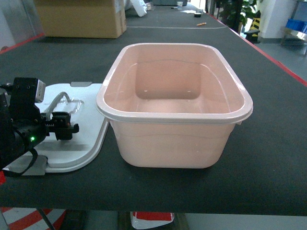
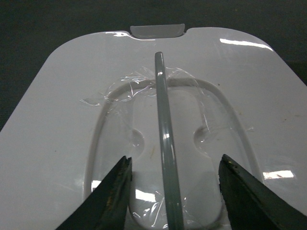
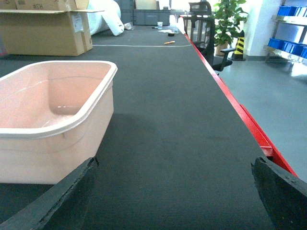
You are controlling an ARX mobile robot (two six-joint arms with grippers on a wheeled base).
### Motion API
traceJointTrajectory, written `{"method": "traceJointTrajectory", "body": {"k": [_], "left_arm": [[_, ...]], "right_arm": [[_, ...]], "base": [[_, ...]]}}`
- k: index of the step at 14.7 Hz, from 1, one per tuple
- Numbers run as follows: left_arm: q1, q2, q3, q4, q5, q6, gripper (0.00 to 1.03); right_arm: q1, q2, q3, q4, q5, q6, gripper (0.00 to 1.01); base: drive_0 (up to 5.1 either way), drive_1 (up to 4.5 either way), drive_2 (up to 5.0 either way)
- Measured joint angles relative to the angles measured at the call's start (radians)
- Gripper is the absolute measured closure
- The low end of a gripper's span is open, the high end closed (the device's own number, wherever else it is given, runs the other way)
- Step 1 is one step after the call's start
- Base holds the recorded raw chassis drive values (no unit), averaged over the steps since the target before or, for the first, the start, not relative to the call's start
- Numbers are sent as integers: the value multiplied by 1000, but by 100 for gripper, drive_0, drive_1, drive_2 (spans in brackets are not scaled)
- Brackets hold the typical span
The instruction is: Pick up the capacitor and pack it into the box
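Note:
The box (image 1: 173, 118), a pale pink tub, stands open at the table's middle, and nothing shows inside it. In the right wrist view the box (image 3: 53, 129) is at the left. Its white lid (image 1: 81, 149) lies flat to the left of it. My left gripper (image 1: 66, 125) hovers low over the lid (image 2: 53, 110). This gripper (image 2: 175, 158) is open, its jaws on either side of the raised grey handle (image 2: 162, 105), not touching it. Crinkled clear film (image 2: 136, 81) clings round the handle. My right gripper (image 3: 175, 160) is open over bare black table. The capacitor is out of view.
A brown cardboard carton (image 1: 81, 18) stands at the table's far left. Small items (image 1: 200, 23) lie far back. The table's red right edge (image 3: 249, 124) drops to the floor, with a chair (image 3: 204, 26) and blue bins (image 3: 290, 12) beyond it.

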Motion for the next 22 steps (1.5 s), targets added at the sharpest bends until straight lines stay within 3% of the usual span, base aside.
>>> {"method": "traceJointTrajectory", "body": {"k": [2,3,7,10,13,14,17,22], "left_arm": [[1,1,0,15,-4,18,69],[0,4,0,30,-11,31,101],[13,-7,-33,59,-21,21,101],[46,-107,-74,6,-27,11,101],[87,-294,-77,-89,-35,4,101],[91,-415,-77,-175,-66,-5,101],[2,-581,-83,-326,-130,-55,101],[-261,-651,-49,-431,-304,-92,101]], "right_arm": [[0,0,0,0,0,0,3],[0,0,0,0,0,0,3],[0,0,0,0,0,0,3],[0,0,0,0,0,0,3],[0,0,0,0,0,0,3],[0,0,0,0,0,0,3],[0,0,0,0,0,0,3],[0,0,0,0,0,0,3]], "base": [[0,0,0],[0,0,0],[0,0,0],[0,0,0],[0,0,0],[0,0,0],[0,0,0],[0,0,0]]}}
